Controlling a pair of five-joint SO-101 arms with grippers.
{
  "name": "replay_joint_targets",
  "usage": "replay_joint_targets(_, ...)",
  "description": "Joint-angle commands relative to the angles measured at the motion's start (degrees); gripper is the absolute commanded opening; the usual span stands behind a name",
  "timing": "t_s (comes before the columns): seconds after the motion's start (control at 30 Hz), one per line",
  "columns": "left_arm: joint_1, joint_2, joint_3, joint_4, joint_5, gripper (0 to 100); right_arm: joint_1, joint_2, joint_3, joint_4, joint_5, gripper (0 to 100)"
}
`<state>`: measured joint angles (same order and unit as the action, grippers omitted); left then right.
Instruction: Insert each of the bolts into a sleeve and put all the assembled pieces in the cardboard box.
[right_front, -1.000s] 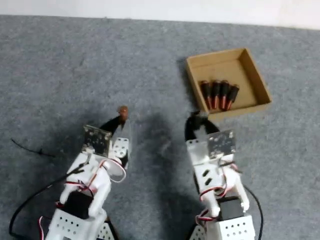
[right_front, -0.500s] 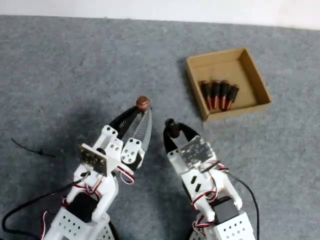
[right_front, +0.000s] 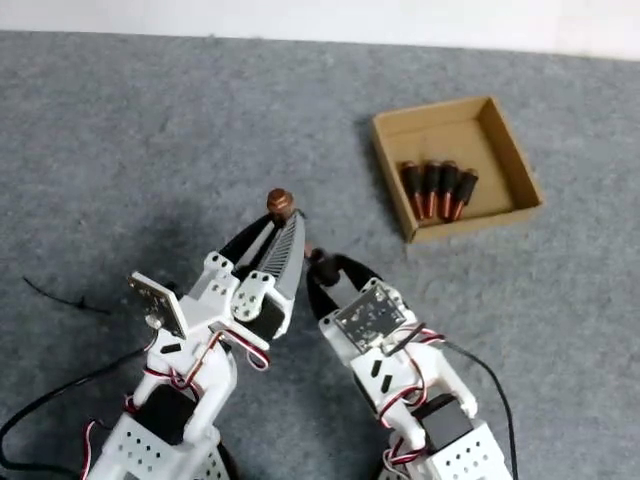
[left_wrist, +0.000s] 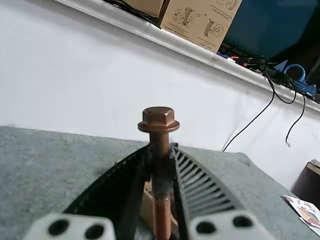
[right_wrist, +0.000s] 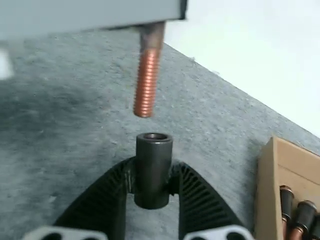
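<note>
My left gripper (left_wrist: 161, 165) is shut on a copper bolt (left_wrist: 159, 150), held upright with its hex head (right_front: 280, 203) on top. My right gripper (right_wrist: 152, 185) is shut on a dark sleeve (right_wrist: 153, 167), open end up. In the right wrist view the bolt's threaded tip (right_wrist: 146, 80) hangs just above the sleeve's mouth, apart from it. From above, the sleeve (right_front: 317, 258) sits close beside the left gripper (right_front: 283, 222), in the middle of the table. The cardboard box (right_front: 508, 150) at the back right holds several assembled pieces (right_front: 438, 188) side by side.
Grey felt covers the table (right_front: 120, 150). A thin black cable tie (right_front: 60, 296) lies at the left. A white wall (left_wrist: 75, 85) runs along the table's far edge. Open mat stretches left of and behind the arms.
Both arms have swung toward each other. The left gripper carried the bolt to the right and the right gripper brought the sleeve leftward, so the two now nearly meet.
</note>
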<state>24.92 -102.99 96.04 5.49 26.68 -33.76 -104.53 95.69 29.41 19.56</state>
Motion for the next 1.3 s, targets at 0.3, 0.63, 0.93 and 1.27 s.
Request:
replay_joint_targets(0.3,0.57,-1.01,1.1,6.77,6.42,1,-3.82,-0.84,7.6,-0.13,0.53,0.5)
replay_joint_targets(0.63,0.66,-1.45,1.1,12.4,6.68,1,-3.56,-0.84,7.6,-0.13,0.53,0.5)
replay_joint_targets(0.93,9.71,-1.45,1.1,20.04,3.69,1,-1.36,-0.84,7.78,-1.71,0.53,0.5)
replay_joint_targets(1.27,9.8,-1.45,1.1,23.12,-2.2,1,-1.36,-0.84,7.87,-1.71,0.7,0.5)
